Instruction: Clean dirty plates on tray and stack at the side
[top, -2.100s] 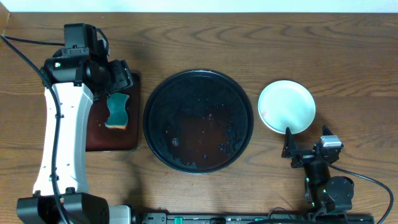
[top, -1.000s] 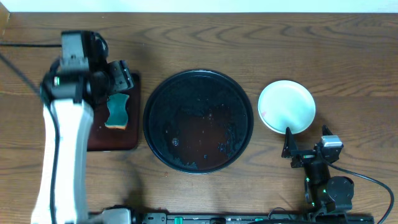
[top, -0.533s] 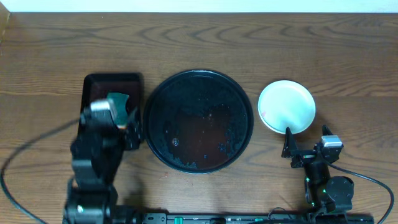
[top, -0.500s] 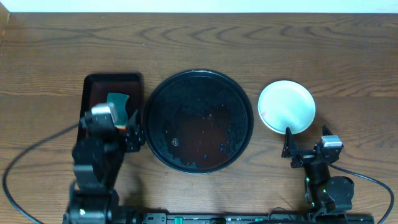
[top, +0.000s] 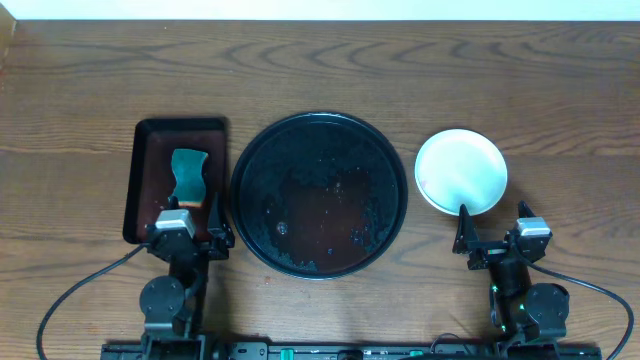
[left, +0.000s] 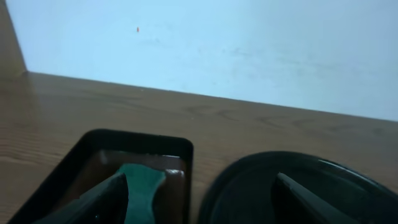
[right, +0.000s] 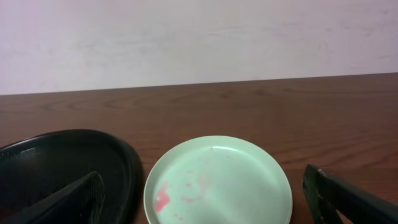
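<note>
The large round black tray (top: 250, 150) sits mid-table with wet smears and no plates on it; it also shows in the left wrist view (left: 249, 186) and the right wrist view (right: 62, 162). One pale mint plate (top: 461, 171) lies on the table to its right, with faint red smears (right: 217, 183). No other plates show. My left gripper (top: 190, 232) is open and empty at the table's front left (left: 199, 199). My right gripper (top: 495, 235) is open and empty just in front of the plate (right: 202, 199).
A small rectangular dark tray (top: 140, 200) at the left holds a teal sponge (top: 187, 178), also in the left wrist view (left: 143, 186). A pale wall runs behind the table's far edge.
My left arm has pulled back from over the small tray to its near end, leaving the sponge lying in that tray. The right arm and plate have not moved.
</note>
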